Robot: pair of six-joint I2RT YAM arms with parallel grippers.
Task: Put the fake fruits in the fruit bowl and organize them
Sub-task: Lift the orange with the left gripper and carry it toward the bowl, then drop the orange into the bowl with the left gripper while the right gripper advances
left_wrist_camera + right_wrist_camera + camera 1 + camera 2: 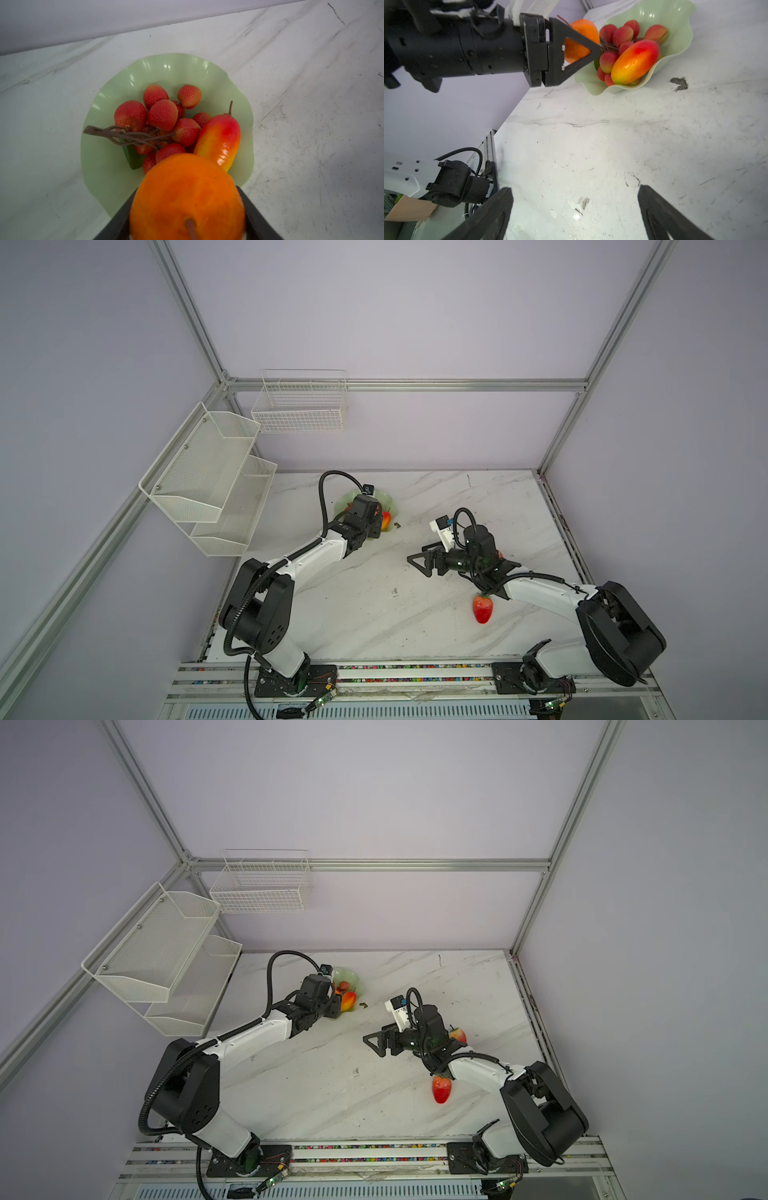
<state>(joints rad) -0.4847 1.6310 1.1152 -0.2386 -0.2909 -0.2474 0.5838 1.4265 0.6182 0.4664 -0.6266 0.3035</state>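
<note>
**Left claw pinches the orange at the bowl; right claw spread wide, holding nothing**

We start with the table (374, 622), white marble with grey veins and scuff marks. The left claw (187, 190) reaches over its far left part. Its two black fingers (254, 216) stand partway apart, pressed against either side of the orange (584, 29). The fruit fills the gap between them, with its stem end toward the wrist camera. We see it held at the bowl's rim on the side nearest the left arm, just beside the lychees. We cannot tell whether it touches them or the dish.

The right claw (574, 189) hangs over the middle of the table, turned toward the left. Its jaws are spread wide with only marble showing between them, and it grips nothing.

The bowl (166, 60), pale green with a wavy rim, sits near the back wall, partly under the left claw. In it lie the lychees (162, 114), a red bunch with a brown stem reaching toward one side of the rim. The mango (218, 139), yellow and red, leans against the bunch on the opposite side.

A strawberry (483, 609) lies on the table toward the front right, just beside the right forearm. An apple lies beyond that arm's wrist, mostly hidden by it.
</note>
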